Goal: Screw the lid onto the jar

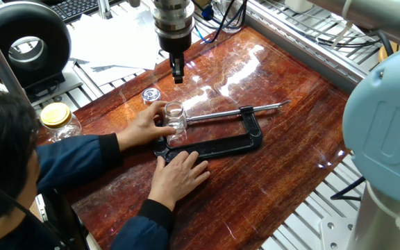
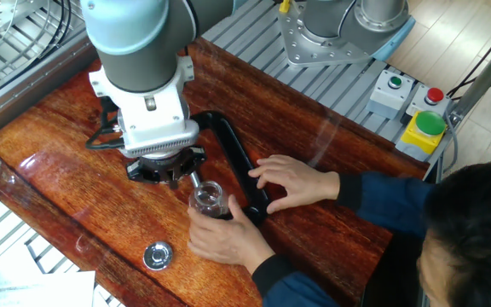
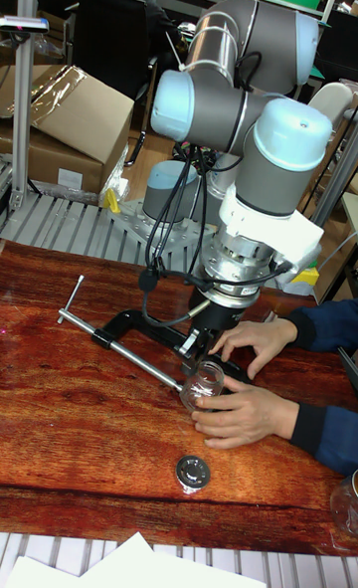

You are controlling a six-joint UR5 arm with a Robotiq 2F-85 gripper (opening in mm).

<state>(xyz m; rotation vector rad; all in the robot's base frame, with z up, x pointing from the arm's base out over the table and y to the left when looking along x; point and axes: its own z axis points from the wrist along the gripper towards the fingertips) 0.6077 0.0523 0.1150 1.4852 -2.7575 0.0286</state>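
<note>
The jar [image 1: 175,117] is small and clear. It stands upright at the screw end of a black clamp, steadied by a person's hand, and also shows in the other fixed view [image 2: 206,198] and the tall view [image 3: 202,381]. The lid [image 1: 151,94] [image 2: 158,255] rests by itself on the wooden table, left of the jar [image 3: 193,471]. My gripper [image 1: 178,71] hangs above the table behind the jar and to the right of the lid, touching neither. Its fingers look like one narrow dark stub, so their gap is unreadable. Nothing shows in them.
A black C-clamp [image 1: 221,144] lies across the table with its steel screw rod [image 1: 235,112] pointing right. The person's two hands [image 1: 179,173] are at the jar and the clamp. A rounder jar with a yellow lid [image 1: 56,118] stands off the table's left edge.
</note>
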